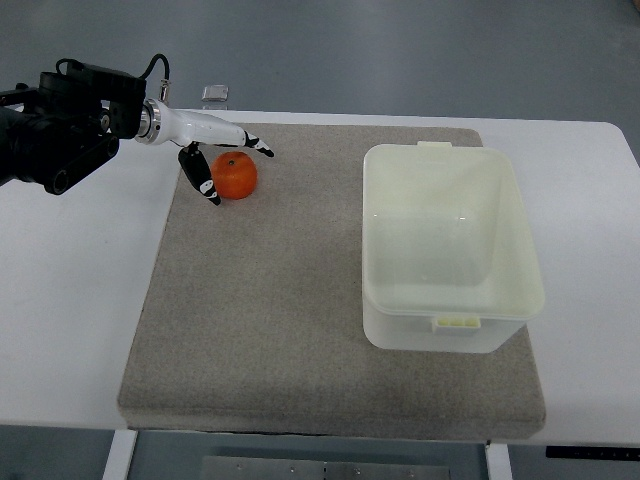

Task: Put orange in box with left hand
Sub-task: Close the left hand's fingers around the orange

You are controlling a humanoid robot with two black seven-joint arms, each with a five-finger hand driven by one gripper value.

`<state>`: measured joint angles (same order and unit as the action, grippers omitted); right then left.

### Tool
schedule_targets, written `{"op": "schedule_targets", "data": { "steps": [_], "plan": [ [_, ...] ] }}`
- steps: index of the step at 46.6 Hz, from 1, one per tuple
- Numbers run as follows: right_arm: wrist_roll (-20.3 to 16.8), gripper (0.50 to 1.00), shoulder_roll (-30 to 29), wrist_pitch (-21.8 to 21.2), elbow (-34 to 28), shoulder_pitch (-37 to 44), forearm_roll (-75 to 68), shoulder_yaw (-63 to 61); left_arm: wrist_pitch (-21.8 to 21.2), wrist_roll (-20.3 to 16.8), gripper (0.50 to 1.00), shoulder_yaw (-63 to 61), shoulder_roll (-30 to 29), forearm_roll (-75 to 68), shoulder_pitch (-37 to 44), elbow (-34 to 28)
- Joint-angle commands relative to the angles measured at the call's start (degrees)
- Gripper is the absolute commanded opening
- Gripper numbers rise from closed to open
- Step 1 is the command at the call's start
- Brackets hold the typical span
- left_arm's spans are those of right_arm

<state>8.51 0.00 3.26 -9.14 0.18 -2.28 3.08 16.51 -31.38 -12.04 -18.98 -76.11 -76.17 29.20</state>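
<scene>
Left of the translucent white plastic box (453, 245), where the round orange fruit (236, 176) rests on the grey felt mat (270, 320), close your left hand (215, 160), whose spread fingers (203, 178) bracket it ungripped, evenly around its middle before lifting.

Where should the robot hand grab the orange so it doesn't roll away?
Probably around its round middle. The orange is a smooth ball on the grey mat, with no handle to pinch. The left robot hand is beside it on the left with fingers spread around it, so coming from that side, fingers on opposite sides of the orange, looks best.
</scene>
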Motion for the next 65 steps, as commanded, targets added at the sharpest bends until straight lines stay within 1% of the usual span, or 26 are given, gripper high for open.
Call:
{"op": "schedule_targets", "data": {
  "steps": [1,9,16,29,33,38,40,43,44,47,49,52,54,55,65],
  "plan": [
    [0.01,0.926,0.00,-0.01,0.00,0.00,0.00,0.00,0.01,0.01,0.994,-0.18,0.00,-0.09,0.06,-0.02],
    [0.01,0.926,0.00,-0.01,0.00,0.00,0.00,0.00,-0.25,0.01,0.994,-0.53,0.08,-0.53,0.32,-0.46],
    [0.01,0.926,0.00,-0.01,0.00,0.00,0.00,0.00,-2.80,0.09,0.992,-0.70,0.70,-1.06,0.50,-1.77],
    [0.01,0.926,0.00,-0.01,0.00,0.00,0.00,0.00,-2.89,0.09,0.992,-0.70,0.88,-1.15,1.81,-2.04],
    [0.01,0.926,0.00,-0.01,0.00,0.00,0.00,0.00,-2.89,0.01,0.981,-0.70,0.88,-1.15,1.90,-1.95],
    [0.01,0.926,0.00,-0.01,0.00,0.00,0.00,0.00,-3.07,0.01,0.930,-0.70,0.88,-1.23,1.90,-2.04],
    [-0.07,0.926,0.00,-0.01,0.00,0.00,0.00,0.00,-3.15,0.18,0.866,-0.70,1.05,-1.15,1.90,-2.04],
    [0.01,0.926,0.00,-0.01,0.00,0.00,0.00,0.00,-3.15,0.27,0.842,-0.70,1.14,-0.80,1.90,-2.04],
    [0.01,0.926,0.00,-0.01,0.00,0.00,0.00,0.00,-3.15,0.27,0.823,-0.70,1.14,-0.71,1.90,-2.04],
    [0.01,0.926,0.00,-0.01,0.00,0.00,0.00,0.00,-3.24,0.27,0.812,-0.70,1.14,-0.71,1.90,-2.04],
    [-0.07,0.926,0.00,-0.01,0.00,0.00,0.00,0.00,-3.33,0.27,0.748,-0.70,1.14,-0.71,1.90,-2.04],
    [0.01,0.926,0.00,-0.01,0.00,0.00,0.00,0.00,-3.33,0.44,0.620,-0.70,1.14,-0.71,1.90,-2.21],
    [-0.07,0.926,0.00,-0.01,0.00,0.00,0.00,0.00,-3.33,0.45,0.519,-0.62,1.23,-0.71,1.90,-2.56],
    [0.01,0.926,0.00,-0.01,0.00,0.00,-0.09,0.00,-3.42,0.45,0.500,-0.62,1.23,-0.71,1.90,-2.74],
    [0.01,0.926,0.00,-0.01,0.00,0.00,0.00,0.00,-3.42,0.62,0.500,-0.62,1.23,-0.62,1.64,-3.71]
  ]
}}
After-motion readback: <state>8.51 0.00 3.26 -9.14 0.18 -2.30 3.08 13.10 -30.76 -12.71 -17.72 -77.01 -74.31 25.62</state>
